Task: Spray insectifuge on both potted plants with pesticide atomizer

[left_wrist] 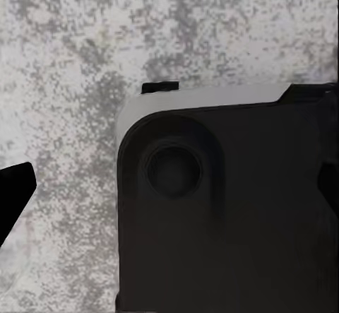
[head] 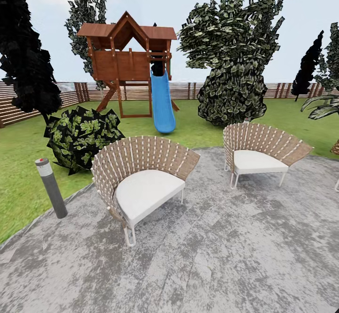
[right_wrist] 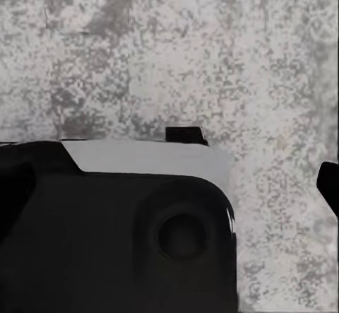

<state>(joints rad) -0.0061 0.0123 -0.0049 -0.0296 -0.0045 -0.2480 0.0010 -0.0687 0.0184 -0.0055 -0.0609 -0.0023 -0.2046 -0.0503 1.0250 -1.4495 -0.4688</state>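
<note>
The head view looks out over the garden (head: 28,148): a round grey stone patio (head: 226,256) fills the foreground, edged by green lawn that runs back to a brown slatted fence (head: 61,94). Two wicker seats with white cushions stand on the patio, well apart, the nearer one (head: 141,181) left of centre and the farther one (head: 261,155) to the right. A grey bollard lamp (head: 51,188) with a red dot on top stands upright at the patio's left edge, just beside the grass, and a dark leafy bush (head: 82,134) sits on the lawn behind it. Farther back rises a wooden play tower (head: 127,53) with a blue slide (head: 162,101), a large tree (head: 235,53) to its right, and dark trees at both sides. Neither the pesticide atomizer nor the potted plants can be made out among these things, so their place cannot be told. The two wrist views give what the head view lacks, a close look straight down at the mottled grey stone. In the left wrist view a dark rounded part of the robot's body (left_wrist: 226,214) covers much of the stone, and the right wrist view shows a like dark body part (right_wrist: 113,235). Only dark slivers sit at the edges of these views, so whether either pincer is clenched or released cannot be told.
</note>
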